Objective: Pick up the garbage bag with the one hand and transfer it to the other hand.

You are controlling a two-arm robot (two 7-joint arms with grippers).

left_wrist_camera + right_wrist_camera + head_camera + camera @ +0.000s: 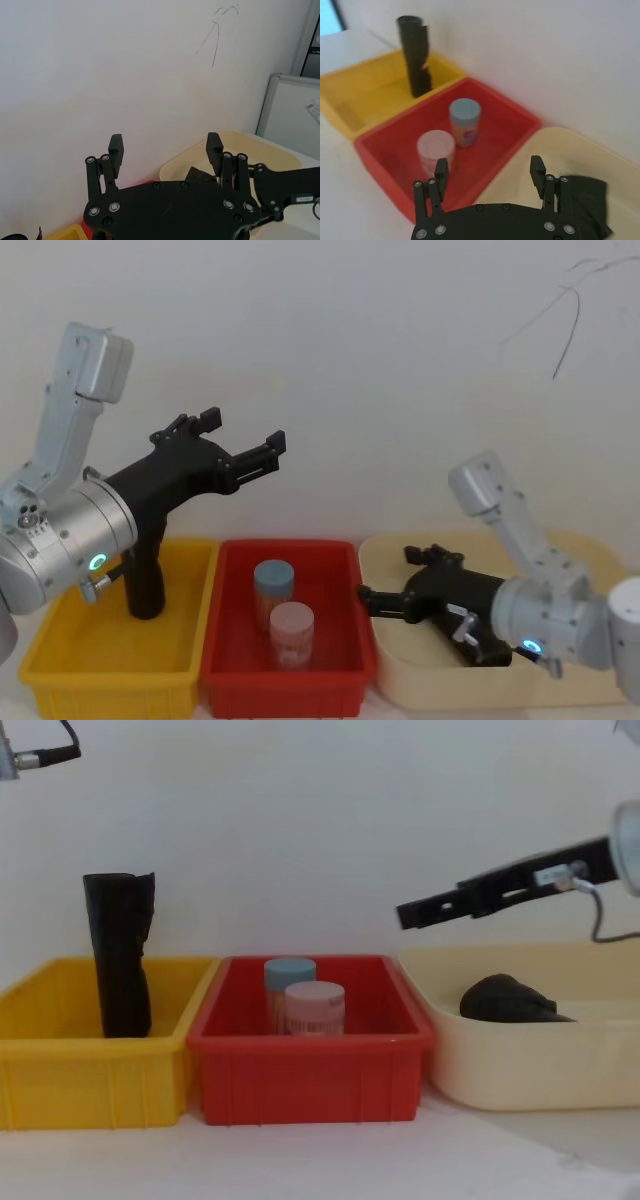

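Hovering wide open by the garbage bag, the right gripper is needing to line up and drop slowly; the left gripper is hanging high, open.

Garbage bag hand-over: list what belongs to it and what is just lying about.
Belongs: garbage bag in the beige tub; left gripper, open, raised; right gripper, open, above the tub.
Lying about: tall black roll in the yellow bin; blue-lidded jar and pink-lidded jar in the red bin.
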